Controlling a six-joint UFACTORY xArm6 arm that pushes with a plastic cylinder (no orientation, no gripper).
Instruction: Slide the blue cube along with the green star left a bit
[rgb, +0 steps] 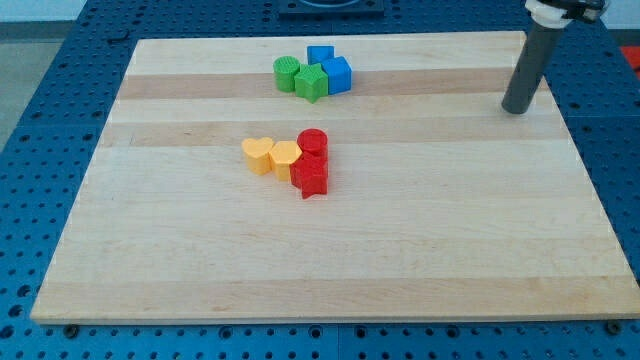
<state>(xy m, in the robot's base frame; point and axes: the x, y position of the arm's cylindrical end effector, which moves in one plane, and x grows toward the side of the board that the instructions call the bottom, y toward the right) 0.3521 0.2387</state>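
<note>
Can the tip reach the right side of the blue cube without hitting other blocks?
Probably yes. My tip is far to the view's right of the blue cube, with only bare board between; the green star touches the cube's left.

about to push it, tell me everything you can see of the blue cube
The blue cube is a small, solid-looking block with a matte, plastic-like finish, resting flat on the wooden board near the view's top. It sits at the right end of a tight cluster, pressed against the green star on its left, with another blue block just behind it. My tip is far off to its right, touching nothing.
</note>
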